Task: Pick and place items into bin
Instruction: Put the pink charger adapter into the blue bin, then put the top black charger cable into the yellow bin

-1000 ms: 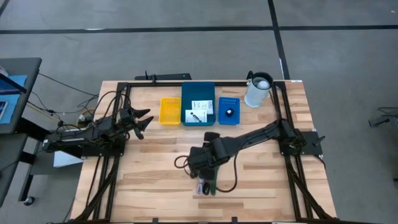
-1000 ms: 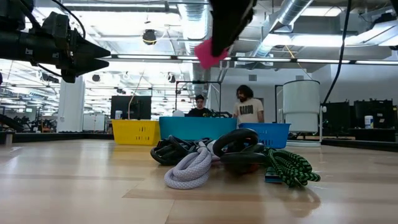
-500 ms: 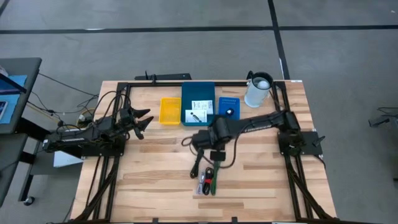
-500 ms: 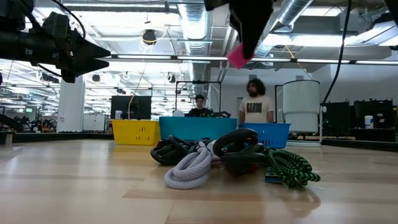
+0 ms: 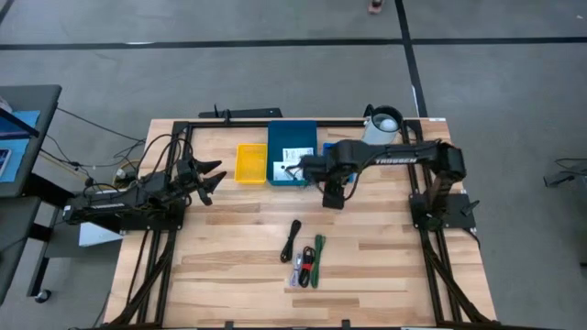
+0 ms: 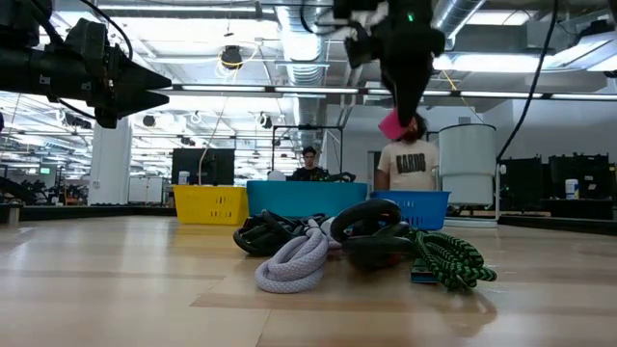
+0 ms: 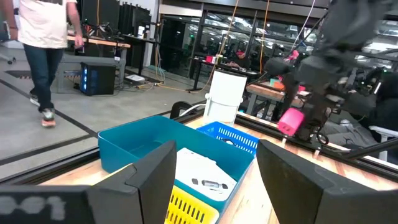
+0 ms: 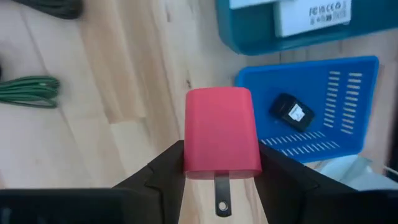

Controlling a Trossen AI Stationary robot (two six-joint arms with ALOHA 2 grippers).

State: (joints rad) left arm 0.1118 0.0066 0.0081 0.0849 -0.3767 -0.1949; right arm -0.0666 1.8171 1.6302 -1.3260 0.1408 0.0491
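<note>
My right gripper is shut on a pink-red piece with a metal prong. It hangs in the air over the wood just on the near side of the blue basket, which holds a small black object. The teal bin holds two white cards. In the low view the pink-red piece hangs high under the right gripper. Green and black cords lie on the table nearer the front. My left gripper is open, raised at the table's left. My right gripper pinches the pink-red piece by its two opposite side faces, near the end that carries the prong. The fingers come from above, pointing down. The piece is lifted clear of the table, with its prong end toward the wrist.
A yellow bin stands left of the teal bin. A white cylinder stands at the far right corner. A pile of coiled cords fills the table's near middle. People stand in the room beyond the far edge.
My right gripper has carried the pink-red piece from over the cords at the table's near middle toward the far edge and to the right, up to the blue basket, staying shut on it and lifted clear. A person behind the table has walked to the right.
</note>
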